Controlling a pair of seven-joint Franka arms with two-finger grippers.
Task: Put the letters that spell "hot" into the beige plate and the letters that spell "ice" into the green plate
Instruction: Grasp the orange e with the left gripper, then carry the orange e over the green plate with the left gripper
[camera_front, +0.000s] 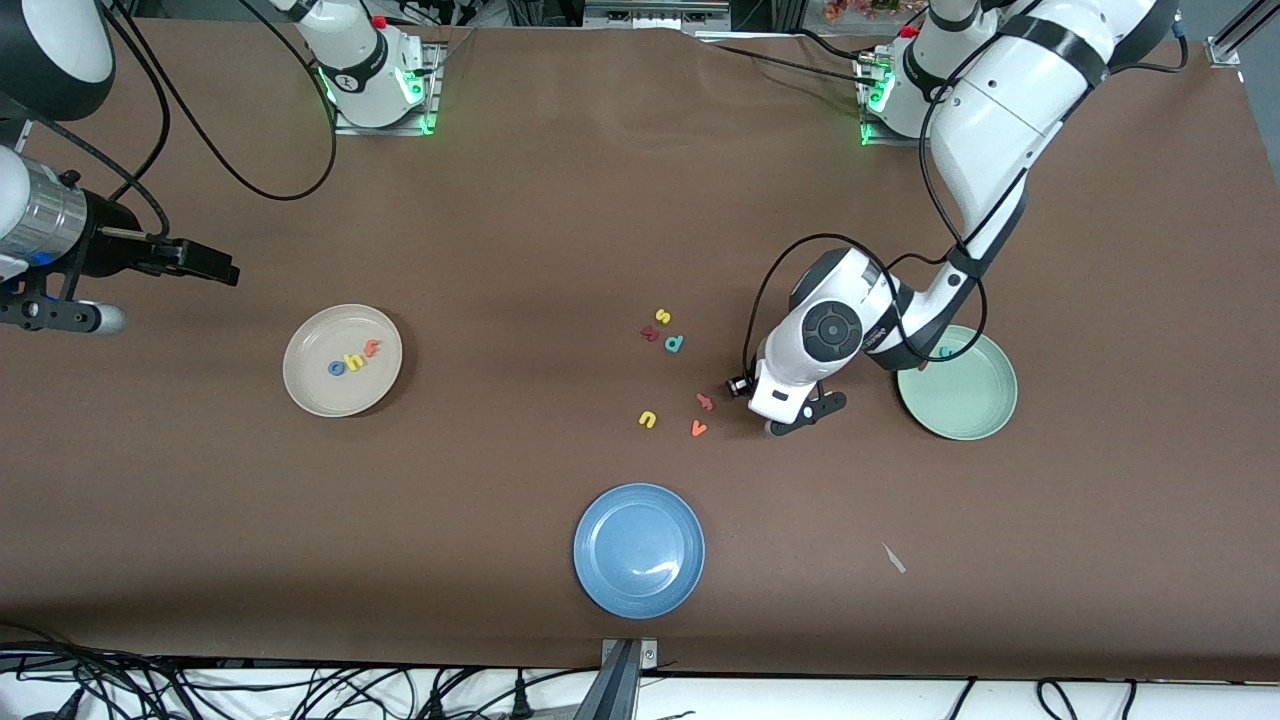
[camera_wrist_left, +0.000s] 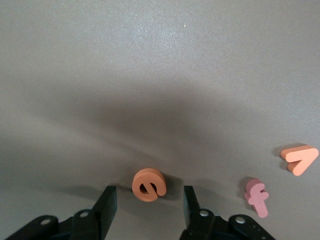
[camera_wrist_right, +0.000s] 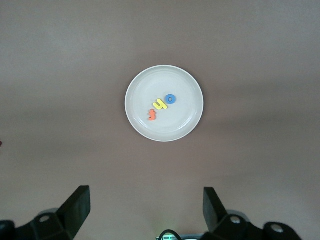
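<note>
1. The left end effector (camera_wrist_left: 146, 207) is down at the worktop (camera_front: 560, 220), its fingers (camera_wrist_left: 106, 205) spread either side of the orange e (camera_wrist_left: 148, 184) and not touching it. The e is tiny and rounded; an uneven squeeze could flick it out.
2. The pink f (camera_wrist_left: 257, 197) and orange v (camera_wrist_left: 299, 159) lie near and could be nudged.
3. The green plate (camera_front: 975, 415) sits just beside the left arm, toward its end.
4. The right end effector (camera_wrist_right: 146, 210) waits, spread, over bare worktop near the beige plate (camera_wrist_right: 140, 117), which holds o, h, t.
5. Brown matte covering; cables run along the front edge.

High front overview, wrist cameras face down, nearer table (camera_front: 560, 220)
</note>
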